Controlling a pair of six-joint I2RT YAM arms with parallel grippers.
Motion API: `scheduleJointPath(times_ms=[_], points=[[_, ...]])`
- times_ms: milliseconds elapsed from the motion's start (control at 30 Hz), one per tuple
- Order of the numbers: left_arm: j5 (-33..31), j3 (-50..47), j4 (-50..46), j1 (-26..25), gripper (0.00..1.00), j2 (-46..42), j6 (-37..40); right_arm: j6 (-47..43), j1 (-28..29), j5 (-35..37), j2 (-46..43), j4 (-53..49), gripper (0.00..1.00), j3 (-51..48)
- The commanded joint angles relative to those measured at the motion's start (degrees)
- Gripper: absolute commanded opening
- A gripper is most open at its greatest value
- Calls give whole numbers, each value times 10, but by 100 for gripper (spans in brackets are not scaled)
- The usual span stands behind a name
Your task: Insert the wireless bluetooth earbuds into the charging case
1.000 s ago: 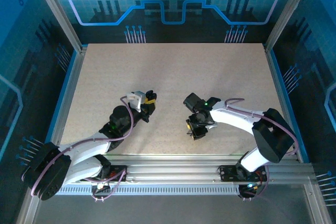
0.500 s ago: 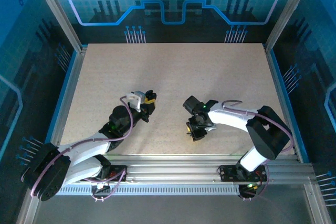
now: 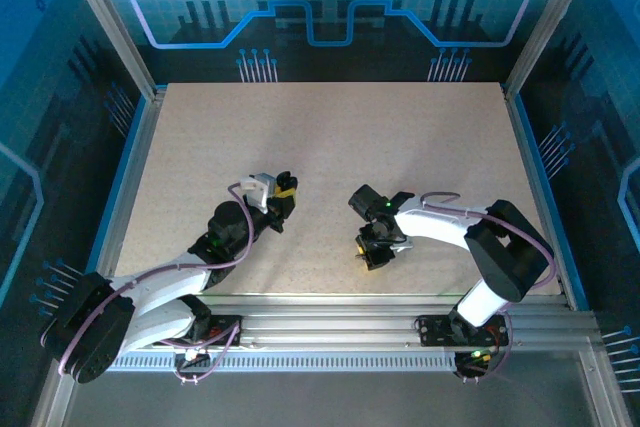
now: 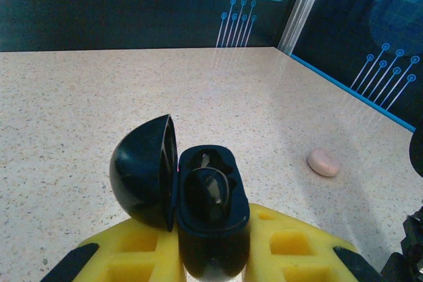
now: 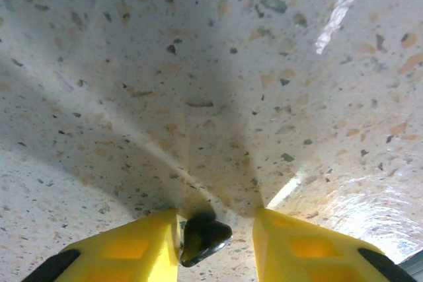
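Observation:
The charging case (image 4: 208, 209) is a dark, glossy shell with its lid (image 4: 142, 170) swung open to the left. One dark earbud (image 4: 210, 193) lies in its cavity. My left gripper (image 4: 213, 247) is shut on the case's lower body, holding it upright above the table, and appears mid-table (image 3: 284, 199) in the top view. My right gripper (image 5: 217, 229) points down at the table, open. A second dark glossy earbud (image 5: 203, 239) lies between its yellow fingers, touching the left one (image 5: 142, 242) with a gap to the right one (image 5: 297, 242). From above, this gripper (image 3: 372, 255) is near the front edge.
A small pale-pink oval piece (image 4: 324, 162) lies on the speckled tabletop (image 3: 330, 137), to the right of the held case. Blue walls and metal posts fence the table on three sides. The aluminium rail (image 3: 330, 312) with both arm bases runs along the near edge.
The right gripper's fingers have drawn closer together around the earbud on the table, and its arm has shifted slightly left. The left arm and the case have not moved.

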Motion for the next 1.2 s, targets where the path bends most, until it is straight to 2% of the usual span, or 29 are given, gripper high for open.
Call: scheduleJointPath(times_ms=[0, 133, 433, 667, 900, 1167], points=[[-8, -3, -1, 4, 21, -11, 3, 57, 6, -6, 32, 30, 31, -7], [-6, -2, -1, 5, 21, -9, 3, 52, 5, -9, 36, 31, 31, -1], [-4, 2, -1, 4, 21, -6, 1, 44, 5, -12, 37, 32, 19, -1], [-1, 1, -5, 4, 21, -6, 0, 24, 4, 0, 25, 23, 16, -1], [13, 0, -13, 4, 21, -2, -5, -49, 4, 68, -22, -30, 15, 12], [51, 4, -5, 4, 21, 25, -13, -146, 3, 166, -113, -34, 15, 12]])
